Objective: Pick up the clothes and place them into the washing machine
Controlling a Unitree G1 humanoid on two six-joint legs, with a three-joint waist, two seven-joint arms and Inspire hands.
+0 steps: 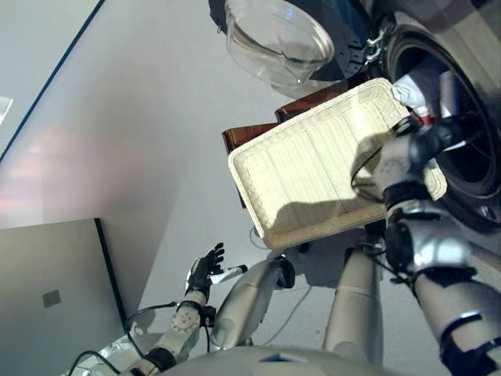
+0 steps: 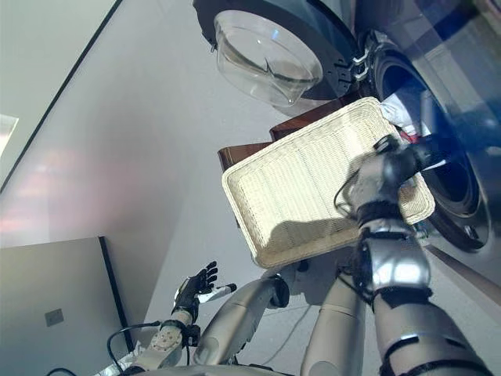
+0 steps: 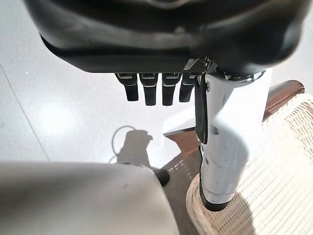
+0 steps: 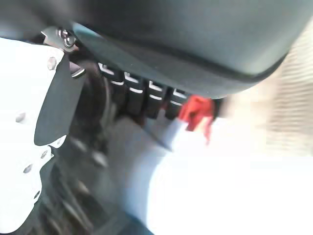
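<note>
The shallow wicker basket (image 1: 313, 180) lies on the low dark brown box (image 1: 243, 135), its far end at the washing machine's open drum (image 1: 470, 157). White clothes with a red part (image 1: 411, 92) lie at the drum's mouth, past the basket's end. My right hand (image 1: 411, 149) reaches over the basket's far rim toward them. In the right wrist view its fingers (image 4: 146, 93) are straight over the white and red cloth (image 4: 205, 166). My left hand (image 1: 205, 270) hangs open and empty in the air; the left wrist view shows its fingers (image 3: 156, 90) straight, near the basket's corner (image 3: 288, 161).
The machine's round glass door (image 1: 278, 39) stands open beyond the basket. A grey panel (image 1: 47, 298) stands on the floor at the lower left. Bare grey floor (image 1: 141, 117) lies left of the box.
</note>
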